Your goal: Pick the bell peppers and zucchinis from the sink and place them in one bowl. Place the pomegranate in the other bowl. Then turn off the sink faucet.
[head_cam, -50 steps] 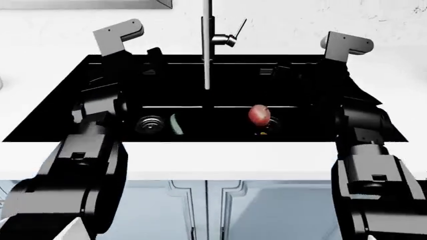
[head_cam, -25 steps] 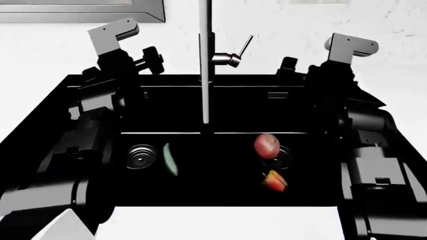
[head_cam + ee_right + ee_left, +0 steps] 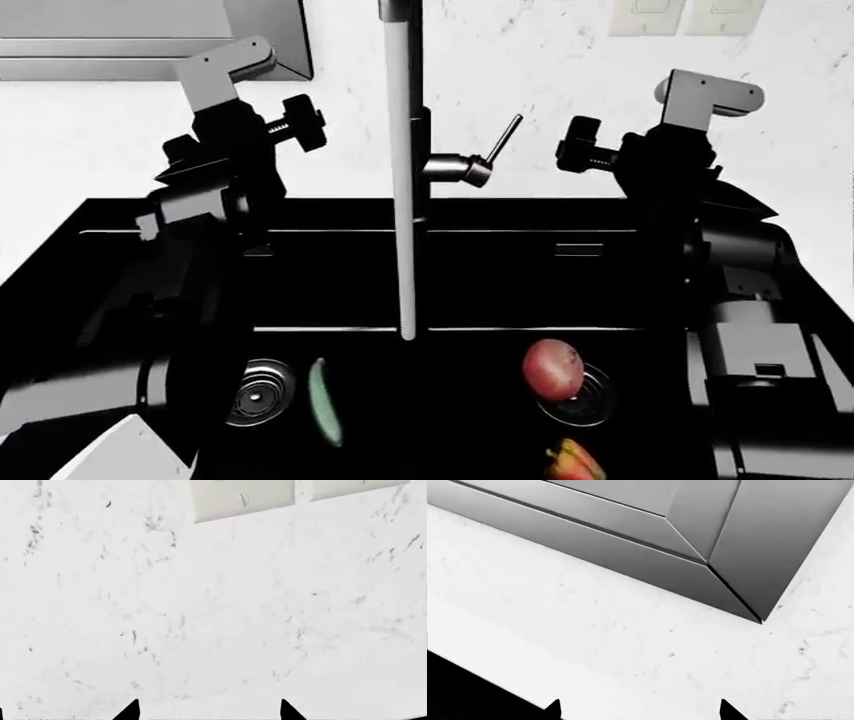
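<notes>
Two grippers, the left gripper and the right gripper, sit high in the frame over the black sink, jaws open and holding nothing. Low in the frame lie the zucchini, the pomegranate and a bell pepper, near the faucet.

We see a glossy black sink, a brushed metal faucet, white veined marble-look wall, a smooth red pomegranate, matt black plastic arms, metal drain rings
</notes>
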`<state>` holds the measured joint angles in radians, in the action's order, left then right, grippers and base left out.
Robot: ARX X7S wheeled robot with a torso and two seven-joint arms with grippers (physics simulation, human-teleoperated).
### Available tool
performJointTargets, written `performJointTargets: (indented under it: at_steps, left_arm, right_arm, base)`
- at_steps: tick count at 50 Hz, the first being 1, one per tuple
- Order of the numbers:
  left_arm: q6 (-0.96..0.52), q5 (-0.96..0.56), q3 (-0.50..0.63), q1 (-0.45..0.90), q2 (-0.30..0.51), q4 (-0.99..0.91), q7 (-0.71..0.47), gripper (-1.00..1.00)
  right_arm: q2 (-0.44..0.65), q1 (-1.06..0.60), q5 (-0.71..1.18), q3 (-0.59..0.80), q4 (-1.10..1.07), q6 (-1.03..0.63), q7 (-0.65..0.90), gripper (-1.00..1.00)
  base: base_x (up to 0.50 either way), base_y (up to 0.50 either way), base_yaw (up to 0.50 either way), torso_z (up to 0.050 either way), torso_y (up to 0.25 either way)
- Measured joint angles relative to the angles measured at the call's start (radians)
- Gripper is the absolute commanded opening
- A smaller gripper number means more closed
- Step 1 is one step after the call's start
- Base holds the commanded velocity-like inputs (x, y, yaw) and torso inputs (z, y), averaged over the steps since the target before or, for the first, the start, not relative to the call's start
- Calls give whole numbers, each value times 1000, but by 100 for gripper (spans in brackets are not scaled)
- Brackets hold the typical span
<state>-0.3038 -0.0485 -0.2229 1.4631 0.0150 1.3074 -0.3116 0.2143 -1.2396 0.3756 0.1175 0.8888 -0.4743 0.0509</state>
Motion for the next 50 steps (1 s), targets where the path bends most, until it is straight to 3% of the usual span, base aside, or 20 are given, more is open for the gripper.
performJointTargets:
  at_steps: [7,13,25,33,40,45,50]
  left_arm:
    - [-5,-1,-12,0,0,0,22,100]
    - [-72,-6,-14,-6,3,-33,78,100]
    - [-636,-93,81,-189,32,-614,219,100]
    - [-951,-165,176,-304,97,-963,292,100]
    - [-1109,-471,221,-423,196,-1162,197,100]
    - [-1168,-791,299,-445,299,-1184,39,100]
    - [-1197,-992,402,-448,391,-1214,3,100]
  right_arm:
    - [8,22,10,-1,-38,-24,-1,100]
    - [36,77,52,4,-193,-142,-6,100]
    - [188,204,266,51,-699,-674,21,100]
    - [358,205,788,151,-908,-897,379,100]
    - [468,304,1140,183,-1063,-930,591,100]
    - [560,381,1366,206,-1136,-925,691,100]
    - [644,414,1539,248,-1177,-935,760,100]
  base:
    - [500,0,0,0,0]
    - [177,0,0,0,0]
    - [0,0,0,0,0]
    - [0,0,0,0,0]
    - [0,0,0,0,0]
    - [0,0,0,0,0]
    - [0,0,0,0,0]
